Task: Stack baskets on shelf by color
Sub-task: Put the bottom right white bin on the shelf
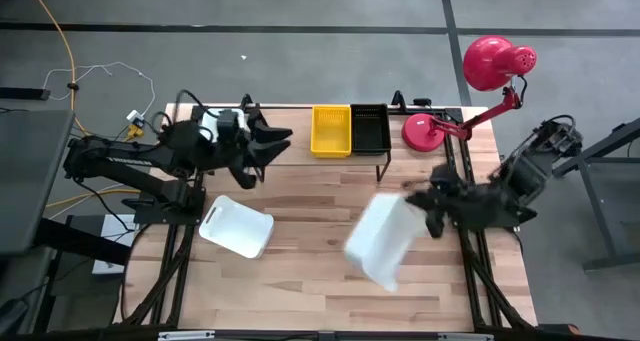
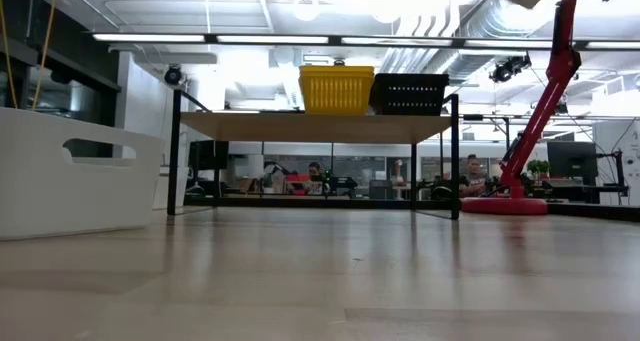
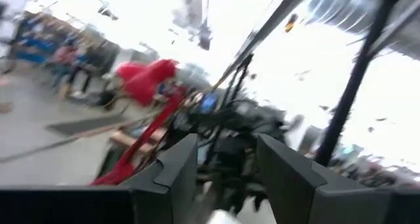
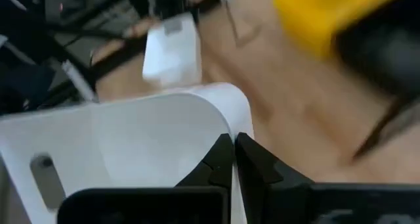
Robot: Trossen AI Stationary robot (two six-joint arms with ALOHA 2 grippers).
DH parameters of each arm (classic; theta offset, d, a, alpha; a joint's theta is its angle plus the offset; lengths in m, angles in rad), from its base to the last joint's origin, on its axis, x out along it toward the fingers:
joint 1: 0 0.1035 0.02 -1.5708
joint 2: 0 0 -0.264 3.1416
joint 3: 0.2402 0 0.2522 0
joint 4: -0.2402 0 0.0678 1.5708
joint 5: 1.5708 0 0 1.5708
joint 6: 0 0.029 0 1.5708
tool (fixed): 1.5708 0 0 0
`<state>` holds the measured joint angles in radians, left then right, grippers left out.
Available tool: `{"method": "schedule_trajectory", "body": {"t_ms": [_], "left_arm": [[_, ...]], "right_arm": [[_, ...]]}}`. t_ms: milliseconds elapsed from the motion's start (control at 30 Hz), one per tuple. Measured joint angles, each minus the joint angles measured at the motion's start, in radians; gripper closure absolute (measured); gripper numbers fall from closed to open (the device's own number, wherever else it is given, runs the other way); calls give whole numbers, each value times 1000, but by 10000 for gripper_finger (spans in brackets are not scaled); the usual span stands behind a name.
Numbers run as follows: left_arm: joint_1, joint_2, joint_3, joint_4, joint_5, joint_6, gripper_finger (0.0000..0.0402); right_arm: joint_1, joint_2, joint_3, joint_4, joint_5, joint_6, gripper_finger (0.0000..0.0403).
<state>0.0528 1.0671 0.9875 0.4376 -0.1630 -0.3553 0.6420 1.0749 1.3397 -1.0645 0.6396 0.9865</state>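
White plastic up in the air on the right: the right end effector (image 4: 233,159) has its two dark fingers pinched tight on the rim of a large solid white rectangular basket (image 1: 383,239), and that basket hangs tilted above the light wooden table (image 1: 310,281), off the surface by the look of the high view; the wrist view shows the thin wall clamped right between the fingertips. Over on the shelf, the low rack of thin black tubing with a pale plank top (image 2: 310,127), a small yellow mesh basket (image 1: 331,129) and a small black mesh basket (image 1: 370,127) sit side by side, touching or very nearly; the plank to the left of the yellow one is bare. A second white basket (image 1: 237,226) lies on the table near the left arm; the left end effector (image 1: 272,144) hovers high above the left end of the shelf, fingers parted about halfway, nothing between them. A red desk lamp (image 1: 497,63) stands at the far right corner, close to the shelf's right end.

My read: this is the carry step for a white basket; next it needs levelling out, swinging toward the bare left part of the plank, and setting down flat before the grip lets go; the lamp arm and the shelf's right post are what to steer clear of on the way.
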Motion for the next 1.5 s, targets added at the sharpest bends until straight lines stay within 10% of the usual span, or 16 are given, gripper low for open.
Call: {"method": "schedule_trajectory", "body": {"t_ms": [500,1067,1500], "left_arm": [[0,-91,147,15,168,0,257],[-1,-114,165,34,204,18,257],[-1,-112,165,32,188,70,257]], "right_arm": [[-545,233,247,505,-334,-938,403],[-822,711,679,520,-621,-1125,403],[-948,824,708,477,-702,-1157,403]]}}
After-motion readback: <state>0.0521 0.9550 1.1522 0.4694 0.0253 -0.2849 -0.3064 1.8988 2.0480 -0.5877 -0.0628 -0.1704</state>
